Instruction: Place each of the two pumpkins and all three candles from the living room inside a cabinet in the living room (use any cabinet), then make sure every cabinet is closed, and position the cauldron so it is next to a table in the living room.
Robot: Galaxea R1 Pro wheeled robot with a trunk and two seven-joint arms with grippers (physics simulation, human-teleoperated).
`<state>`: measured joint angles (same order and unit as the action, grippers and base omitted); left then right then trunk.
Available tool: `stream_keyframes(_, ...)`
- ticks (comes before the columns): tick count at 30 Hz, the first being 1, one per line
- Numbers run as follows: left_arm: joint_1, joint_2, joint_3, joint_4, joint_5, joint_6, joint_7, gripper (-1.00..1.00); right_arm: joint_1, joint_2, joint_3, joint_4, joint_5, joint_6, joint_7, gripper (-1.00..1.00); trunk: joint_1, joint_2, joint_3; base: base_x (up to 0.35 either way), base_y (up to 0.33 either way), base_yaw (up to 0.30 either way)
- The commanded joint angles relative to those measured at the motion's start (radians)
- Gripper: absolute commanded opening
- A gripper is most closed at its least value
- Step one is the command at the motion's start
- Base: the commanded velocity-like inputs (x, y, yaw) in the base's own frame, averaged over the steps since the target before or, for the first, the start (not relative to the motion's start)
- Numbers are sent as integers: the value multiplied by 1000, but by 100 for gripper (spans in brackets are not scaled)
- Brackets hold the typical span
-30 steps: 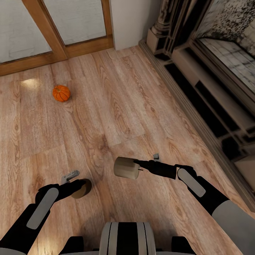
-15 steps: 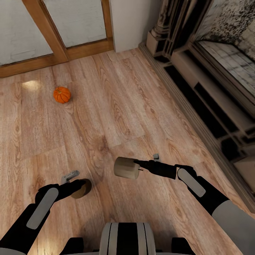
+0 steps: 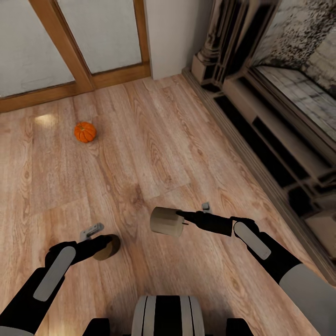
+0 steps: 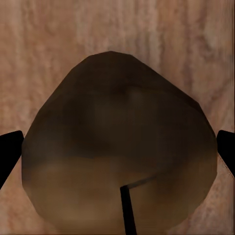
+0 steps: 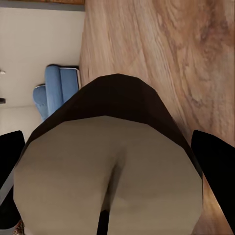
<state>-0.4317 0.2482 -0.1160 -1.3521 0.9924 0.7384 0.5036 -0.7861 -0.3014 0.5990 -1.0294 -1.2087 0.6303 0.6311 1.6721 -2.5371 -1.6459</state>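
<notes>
One small orange pumpkin lies on the wooden floor at the far left, well ahead of both arms. My left gripper is shut on a brownish candle, held low over the floor. In the left wrist view that candle shows its wick end between the two dark fingertips. My right gripper is shut on a pale beige candle, lying sideways. The right wrist view looks onto this candle. The cabinet, the cauldron and the table are out of view.
A wood-framed glass door runs along the far wall. A pale stone fireplace surround with dark slots lines the right side. A blue seat stands far off in the right wrist view. Open plank floor lies between me and the pumpkin.
The whole head picture has shifted, so the camera moved: pumpkin, door and fireplace sit slightly lower in frame. Both arms keep their pose and their candles.
</notes>
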Motion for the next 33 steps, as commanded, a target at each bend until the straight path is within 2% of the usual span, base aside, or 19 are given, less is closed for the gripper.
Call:
stream_keyframes(1,-1,2,-1,-1,11,1,11,-100,-1,-1,2,0,-6,4,-1,-100,-1,0,3,0,0,0)
stream_keyframes(4,-1,6,9,-2,12,2,16,-100,-1,-1,2,0,-6,3,-1,-100,-2,1,15,0,0,0)
stream_keyframes(6,-1,5,34,-2,13,5,16,-100,-1,-1,2,0,-6,3,-1,-100,-3,1,23,0,0,0)
stream_keyframes(11,-2,10,66,-1,19,10,15,-100,-1,0,2,1,-6,4,-4,-100,-5,2,42,0,0,0)
stream_keyframes(12,-4,10,84,5,25,13,17,-100,-1,0,2,1,-6,5,-5,-100,-5,3,46,0,0,0)
stream_keyframes(19,-11,10,98,47,24,77,21,-100,-1,-1,2,3,-6,5,-4,-100,-9,4,73,0,0,0)
stream_keyframes(22,-12,11,101,49,23,84,21,-100,-1,-1,2,3,-5,5,-5,-100,-10,5,85,0,0,0)
stream_keyframes(27,-12,10,126,48,24,87,21,-100,-1,-1,2,4,-5,5,-5,-100,-12,6,104,0,0,0)
stream_keyframes(33,-12,12,132,44,26,88,19,-100,-1,1,2,5,-5,3,-6,-100,-15,7,127,-4,0,0)
